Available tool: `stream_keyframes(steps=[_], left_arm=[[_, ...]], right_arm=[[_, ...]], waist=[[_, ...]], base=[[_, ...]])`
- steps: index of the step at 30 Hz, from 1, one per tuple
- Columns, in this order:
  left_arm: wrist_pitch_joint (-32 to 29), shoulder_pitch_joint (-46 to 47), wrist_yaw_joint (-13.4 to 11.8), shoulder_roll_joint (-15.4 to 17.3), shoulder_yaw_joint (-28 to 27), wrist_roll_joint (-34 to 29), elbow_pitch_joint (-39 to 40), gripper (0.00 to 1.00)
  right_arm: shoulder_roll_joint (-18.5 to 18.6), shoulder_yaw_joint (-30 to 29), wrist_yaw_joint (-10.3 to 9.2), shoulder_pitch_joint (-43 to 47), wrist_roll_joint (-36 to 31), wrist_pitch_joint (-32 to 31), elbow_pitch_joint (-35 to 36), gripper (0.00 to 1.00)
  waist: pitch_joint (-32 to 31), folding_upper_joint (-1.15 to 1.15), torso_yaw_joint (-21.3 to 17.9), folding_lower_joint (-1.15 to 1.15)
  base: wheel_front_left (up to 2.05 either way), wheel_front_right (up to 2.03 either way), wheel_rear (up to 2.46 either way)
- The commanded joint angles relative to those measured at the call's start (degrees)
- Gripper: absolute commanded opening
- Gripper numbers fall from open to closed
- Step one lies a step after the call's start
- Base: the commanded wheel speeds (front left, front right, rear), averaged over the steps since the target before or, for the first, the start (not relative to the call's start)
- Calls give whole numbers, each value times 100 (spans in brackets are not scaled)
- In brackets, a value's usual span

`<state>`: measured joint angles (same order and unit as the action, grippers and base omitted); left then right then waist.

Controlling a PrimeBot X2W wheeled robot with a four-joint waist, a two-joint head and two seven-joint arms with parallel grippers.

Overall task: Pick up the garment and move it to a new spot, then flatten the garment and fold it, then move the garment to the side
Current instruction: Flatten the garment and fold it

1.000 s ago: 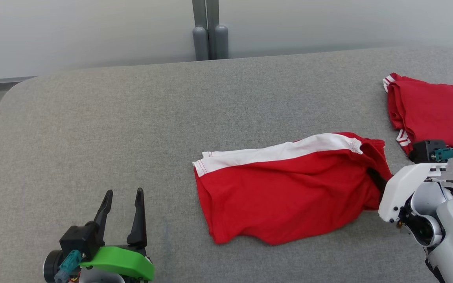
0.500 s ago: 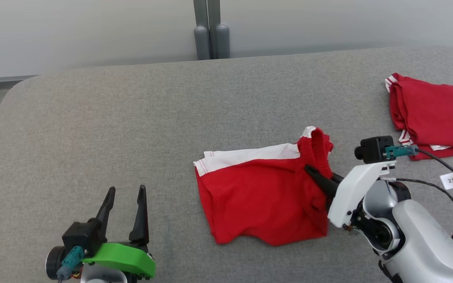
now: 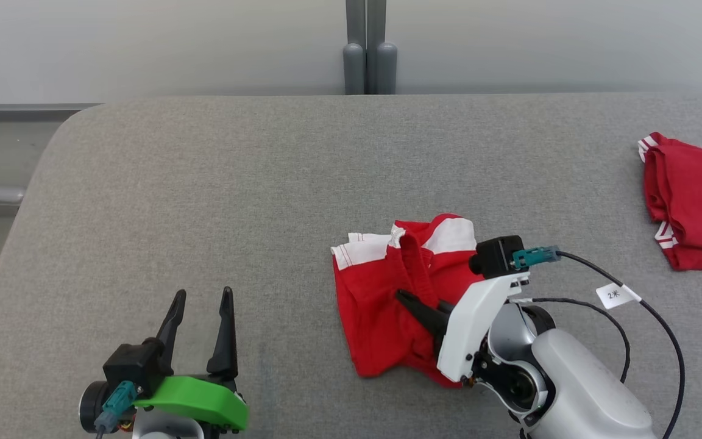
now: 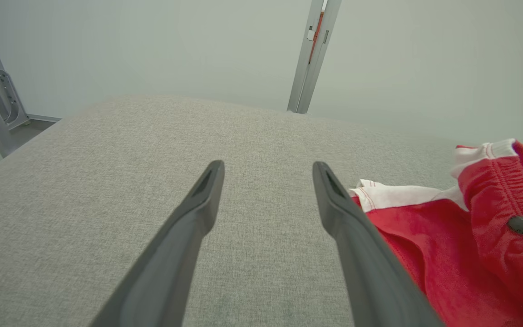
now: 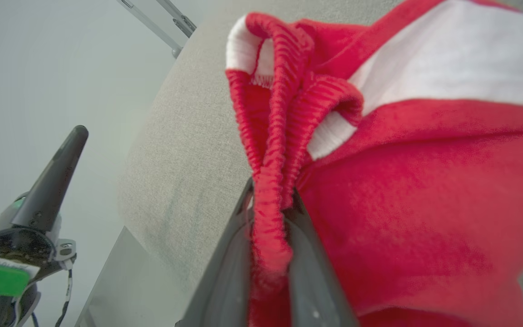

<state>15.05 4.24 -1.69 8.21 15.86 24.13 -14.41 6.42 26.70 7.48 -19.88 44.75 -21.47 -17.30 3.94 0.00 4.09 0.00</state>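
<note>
Though in right hand, garment partly hidden

Second red garment is seen folded at the right edge, laid on grey fabric tabletop; grey posts at top centre.

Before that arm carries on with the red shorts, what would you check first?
1. Grip: right tool pinched on the waistband of the shorts: ok.
2. Layers pinched: cannot tell.
3. The left tool open, apart from the cloth: ok.
4. Shorts lying flat: not ok, bunched, waistband end lifted over.
5. Bare grey surface on the left to lay them: ok.
6. The other red garment apart from the shorts: ok.
</note>
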Motion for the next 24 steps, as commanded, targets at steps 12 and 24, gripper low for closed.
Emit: stream_keyframes(steps=[12, 24], left_arm=[[15, 89, 103, -143, -43, -132, -101, 100], [15, -67, 148, -189, -59, -211, -92, 100]], right_arm=[[-323, 189, 1, -537, -7, 689, -1227, 100], [-255, 330, 1, -548, -164, 1906, -1103, 100]], waist=[[26, 0, 306, 0], [-154, 0, 122, 0]], base=[[0, 0, 0], [0, 0, 0]])
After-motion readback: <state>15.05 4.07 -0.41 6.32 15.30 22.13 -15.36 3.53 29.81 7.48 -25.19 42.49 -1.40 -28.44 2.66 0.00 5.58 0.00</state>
